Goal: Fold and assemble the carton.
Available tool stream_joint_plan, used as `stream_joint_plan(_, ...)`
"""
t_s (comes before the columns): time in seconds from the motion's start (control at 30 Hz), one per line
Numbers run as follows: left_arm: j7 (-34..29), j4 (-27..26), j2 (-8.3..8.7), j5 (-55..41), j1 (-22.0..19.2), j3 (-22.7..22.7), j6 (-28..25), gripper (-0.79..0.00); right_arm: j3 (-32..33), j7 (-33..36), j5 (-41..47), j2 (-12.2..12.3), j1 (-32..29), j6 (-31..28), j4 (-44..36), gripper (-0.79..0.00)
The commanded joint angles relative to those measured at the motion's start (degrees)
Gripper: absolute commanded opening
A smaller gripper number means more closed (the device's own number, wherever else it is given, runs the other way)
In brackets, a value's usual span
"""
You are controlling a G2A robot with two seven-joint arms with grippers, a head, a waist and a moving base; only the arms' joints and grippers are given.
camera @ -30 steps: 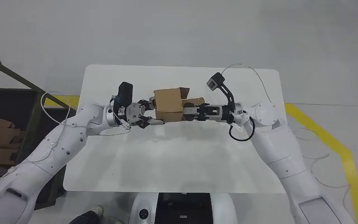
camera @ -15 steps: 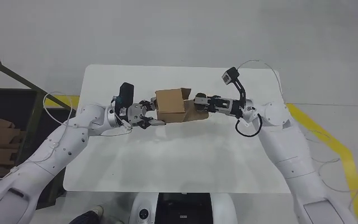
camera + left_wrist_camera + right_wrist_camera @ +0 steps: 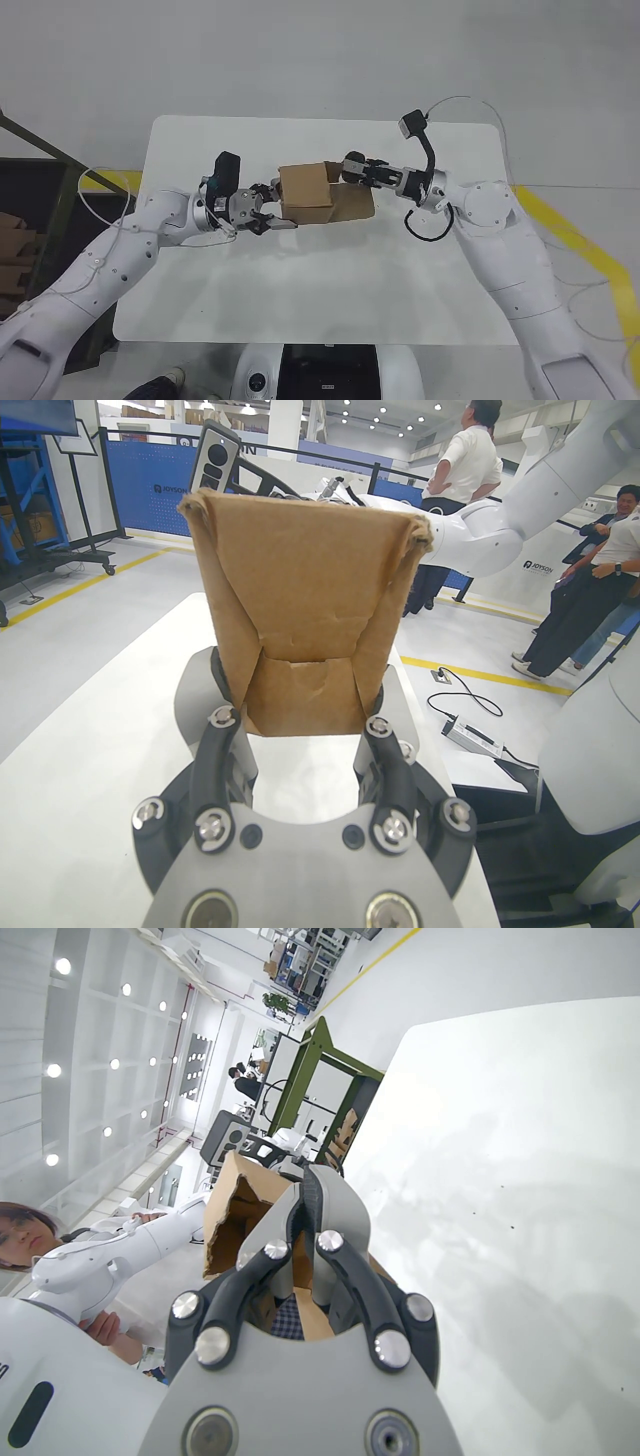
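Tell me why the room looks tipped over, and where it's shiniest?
Right wrist view: the camera is rolled, so the room behind the carton runs sideways; round ceiling lamps glare brightest, and the table gleams. Left wrist view: level, with small ceiling spots far behind.

Carton over far-middle part of table, lifted clear of it. Left gripper at carton's left end, fingers either side of it, pressed against its walls. Right gripper at carton's far right corner, tips closed together. Loose flap sticks out from carton's right side, nearer than right gripper
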Motion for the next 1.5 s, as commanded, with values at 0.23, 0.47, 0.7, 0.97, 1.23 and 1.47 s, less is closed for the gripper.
stream_joint_plan(0.23,-0.1,-0.4,0.19,0.2,0.3,-0.3,0.0,-0.4,-1.5,8.7,6.0,0.0,0.8,0.4,-0.5,-0.785)
stream_joint_plan(0.47,0.1,-0.8,0.25,0.4,0.5,-0.3,0.0,-0.397,1.2,6.9,6.1,0.6,-0.2,1.4,-0.8,-0.785)
stream_joint_plan(0.7,0.6,-0.8,0.39,0.7,0.4,-0.6,0.0,-0.406,8.8,1.6,1.0,2.7,-7.2,10.4,-6.2,-0.785)
stream_joint_plan(0.97,1.4,-0.8,0.76,1.3,0.7,-1.5,0.0,-0.413,11.6,2.9,1.6,3.9,-13.8,22.9,-7.5,-0.785)
stream_joint_plan(1.23,1.8,-1.4,0.93,1.5,1.1,-1.7,0.0,-0.416,7.0,8.7,16.7,2.5,-12.0,20.0,-3.8,-0.785)
stream_joint_plan(1.47,0.9,-1.7,0.81,1.6,1.1,-0.6,0.0,-0.434,4.3,9.5,18.5,1.8,-8.6,18.3,-2.5,-0.785)
